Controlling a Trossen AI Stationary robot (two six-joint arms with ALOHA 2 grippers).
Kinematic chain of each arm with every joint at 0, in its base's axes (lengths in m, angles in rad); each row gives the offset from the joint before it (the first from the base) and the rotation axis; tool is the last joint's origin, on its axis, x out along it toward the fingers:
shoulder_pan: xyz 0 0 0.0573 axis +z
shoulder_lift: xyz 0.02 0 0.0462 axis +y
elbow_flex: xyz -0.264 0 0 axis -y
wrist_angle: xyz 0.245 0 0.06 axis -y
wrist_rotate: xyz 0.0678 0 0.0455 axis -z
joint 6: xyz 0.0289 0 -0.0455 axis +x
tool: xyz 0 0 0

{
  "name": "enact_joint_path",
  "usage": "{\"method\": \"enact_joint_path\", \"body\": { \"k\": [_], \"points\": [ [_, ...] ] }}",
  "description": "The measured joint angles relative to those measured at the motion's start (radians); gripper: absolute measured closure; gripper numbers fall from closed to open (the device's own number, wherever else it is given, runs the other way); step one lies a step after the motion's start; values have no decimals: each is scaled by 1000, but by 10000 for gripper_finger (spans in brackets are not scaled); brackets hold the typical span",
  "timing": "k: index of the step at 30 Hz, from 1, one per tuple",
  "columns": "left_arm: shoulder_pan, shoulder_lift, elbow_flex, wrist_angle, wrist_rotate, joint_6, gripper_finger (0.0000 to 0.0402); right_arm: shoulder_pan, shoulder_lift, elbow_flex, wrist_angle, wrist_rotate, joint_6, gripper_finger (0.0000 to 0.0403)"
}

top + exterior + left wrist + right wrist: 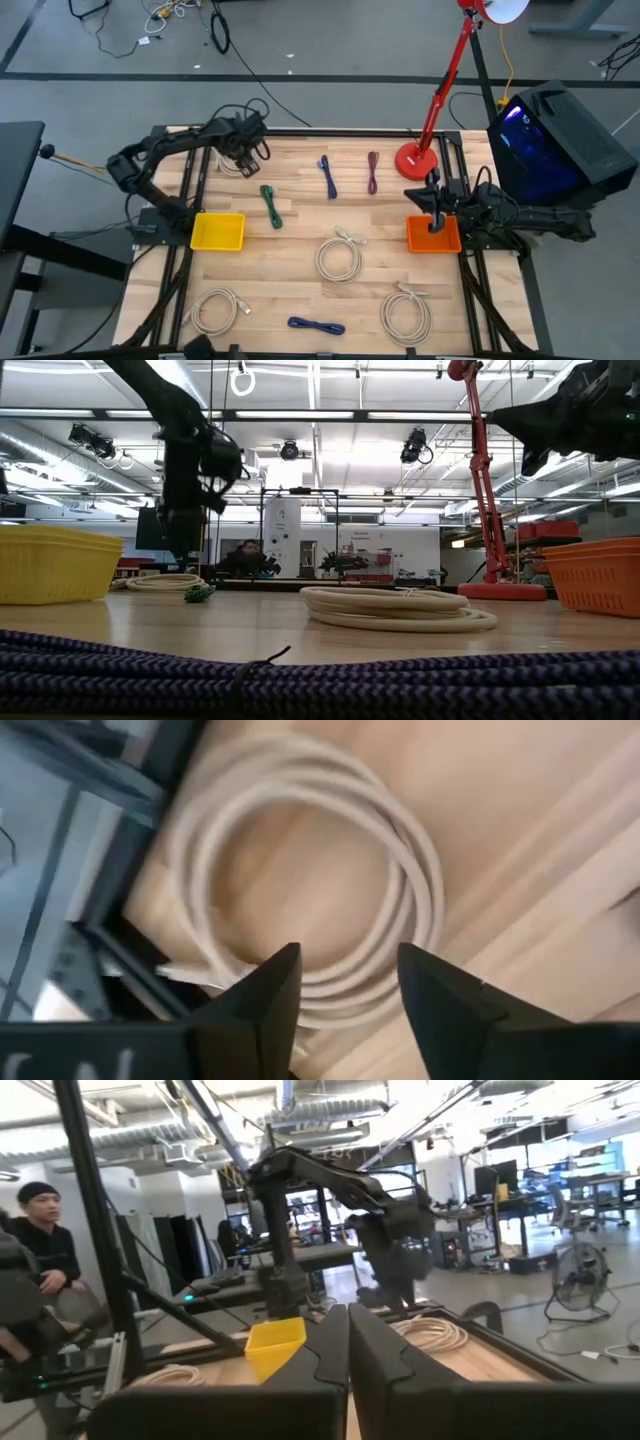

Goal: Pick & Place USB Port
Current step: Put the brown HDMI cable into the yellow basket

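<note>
High view, reading from the left edge of the tabletop (300, 290): the left gripper (243, 152) hangs over a white coiled cable (233, 165) at the far left corner, and its wrist camera shows the fingers (270, 995) spread with that coil (300, 885) directly beneath, not yet pinched. The yellow bin (218, 231) sits near the left edge and shows nothing inside it. Toward the middle lie a green cable (271, 206), a blue one (328, 176) and a purple one (373, 171), with three more white coils and a dark blue cable nearer the front edge. At the right edge the right gripper (436, 208) waits above the orange bin (433, 237), fingers pressed together. Judging by this, the sorting has barely started: every cable seen lies on the wood, and the pick under the left arm is only being lined up.
</note>
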Motion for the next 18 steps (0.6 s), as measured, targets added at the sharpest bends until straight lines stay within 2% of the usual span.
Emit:
{"method": "enact_joint_path", "body": {
  "k": [8,18],
  "points": [
    [-1,156,-1,10,1,20,172,31,0,0,24,3,-1,396],
    [10,172,-1,24,46,59,165,33,0,0,25,3,-10,396]
  ]
}}
